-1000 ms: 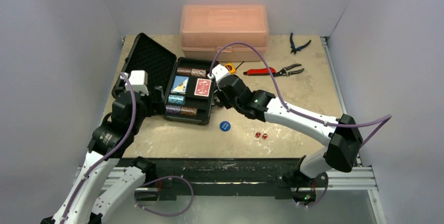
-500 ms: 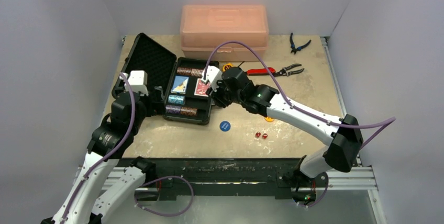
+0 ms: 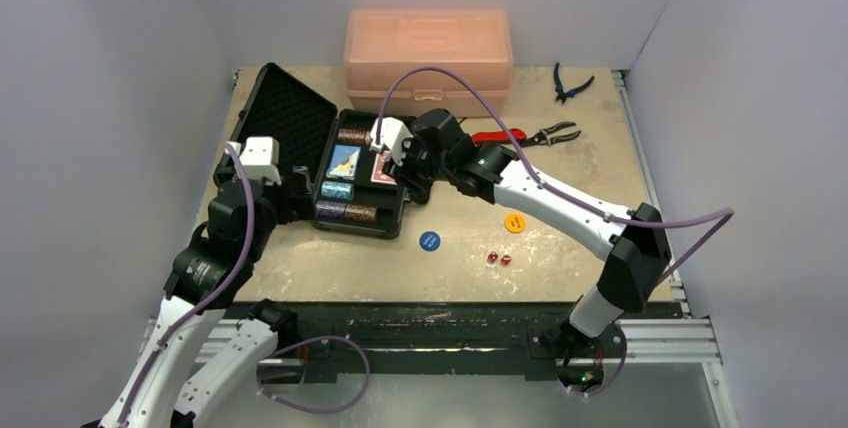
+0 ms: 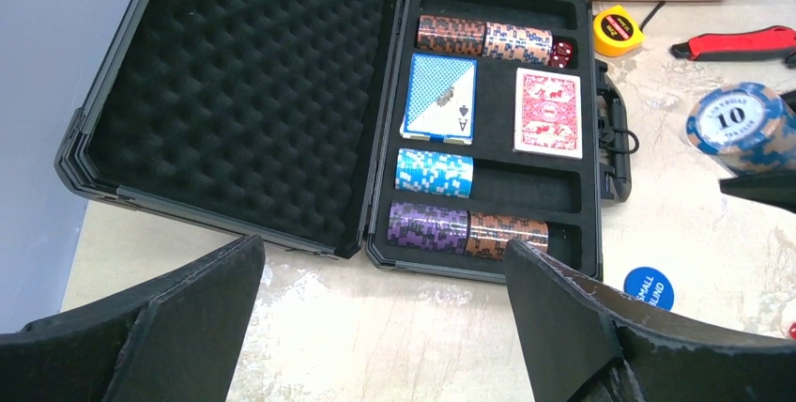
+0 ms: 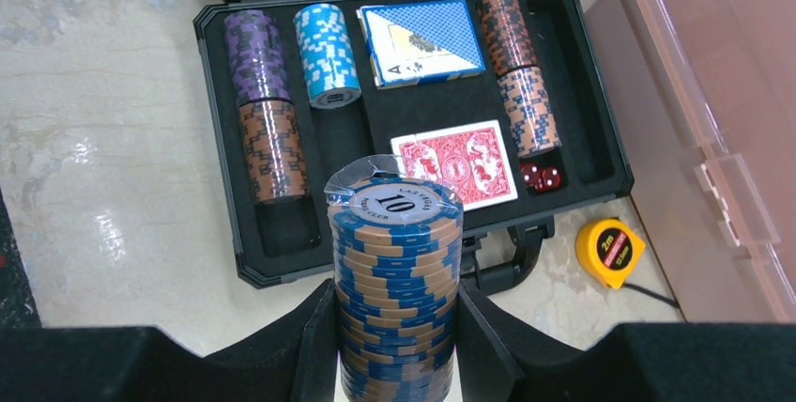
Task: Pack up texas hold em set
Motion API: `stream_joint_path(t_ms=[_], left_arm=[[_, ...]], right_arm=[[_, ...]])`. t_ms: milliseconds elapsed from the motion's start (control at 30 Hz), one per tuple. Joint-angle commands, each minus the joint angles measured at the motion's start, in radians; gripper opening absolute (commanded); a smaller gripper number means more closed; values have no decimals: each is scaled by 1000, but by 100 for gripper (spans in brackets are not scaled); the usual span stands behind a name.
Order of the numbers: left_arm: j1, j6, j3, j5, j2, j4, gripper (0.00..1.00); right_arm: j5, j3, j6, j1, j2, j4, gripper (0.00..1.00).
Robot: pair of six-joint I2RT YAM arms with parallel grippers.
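Note:
The black briefcase lies open, foam lid to the left. Its tray holds purple and brown chip stacks, a light-blue stack, a blue deck, a red deck and red dice. My right gripper is shut on a wrapped blue-and-tan chip stack, held over the case's handle side. My left gripper is open and empty, just in front of the case's near-left corner. A blue disc, a yellow disc and two red dice lie on the table.
The translucent pink box stands behind the case. A yellow tape measure lies between them. A red utility knife and black cutters lie at the back right.
My right gripper has carried the blue-and-tan chip stack left and farther, up to the case's handle side, uncovering the yellow disc. My left arm has barely moved.

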Motion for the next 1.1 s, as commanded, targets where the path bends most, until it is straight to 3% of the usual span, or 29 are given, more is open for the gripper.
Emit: stream_joint_path(t_ms=[0,533,1067], left_arm=[[8,22,-4,16,-9,40,100],[8,25,-3,40,-18,44,100],[8,28,-3,41,-24,44,100]], right_arm=[[-83,148,-55,-21,31,-1,0],[-188,419,-80,-50,234,-244,0],[-166,579,-68,-50,379,-402,0]])
